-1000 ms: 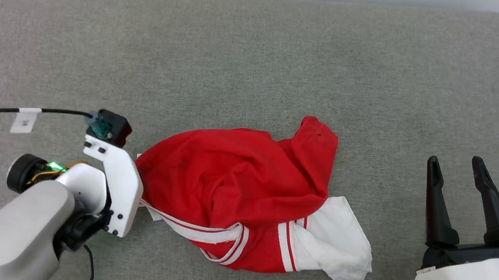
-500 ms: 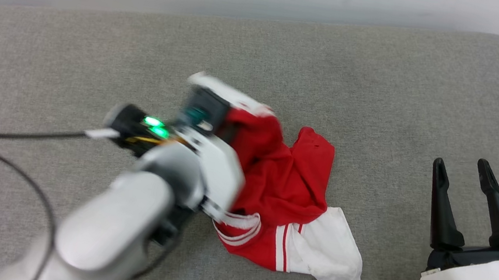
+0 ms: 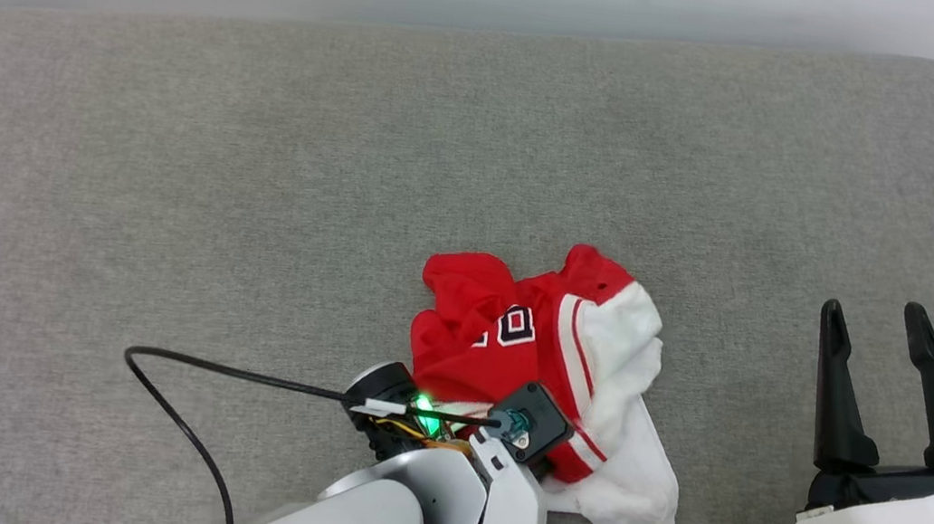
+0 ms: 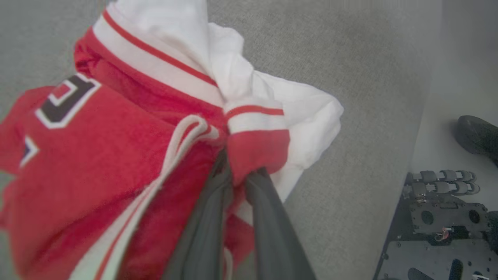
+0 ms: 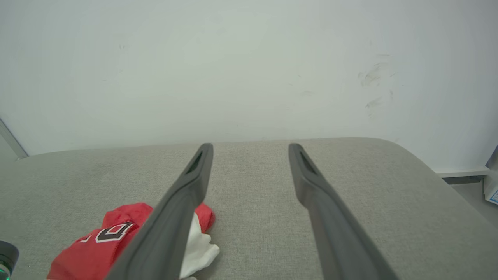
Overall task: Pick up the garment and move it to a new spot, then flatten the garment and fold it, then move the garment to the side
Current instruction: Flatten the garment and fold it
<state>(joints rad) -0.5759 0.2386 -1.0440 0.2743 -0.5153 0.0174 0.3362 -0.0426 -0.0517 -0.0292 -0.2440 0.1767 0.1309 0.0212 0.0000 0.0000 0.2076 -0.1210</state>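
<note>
— From the head view, we have the garment crumpled in a heap right of the middle of the grey pad, towards its near edge. The left arm sits over its near side, and its cable loops across the pad. What worries us here?

— The cable first: if we swing left, we think it could drag over the cloth. The right gripper stands well apart near the right edge, its fingers spread and empty, so it can't help if the heap sags.

— In the left wrist view, the left gripper has its fingers clenched on a small bunch of red cloth beside the striped trim.

— That's our main risk. The pinch is narrow and takes only a fold, so on a lift the jersey may slide out. It could also come up as a lump with the white sleeve trailing. The pad's near edge is close, with the robot's base just beyond it. A dropped sleeve could hang over that edge.

— The right wrist view shows the released right fingers pointing at the wall, with the garment low on the left.

— So from there we'd reach it late. We should lift slowly and carry it towards the far edge.
</note>
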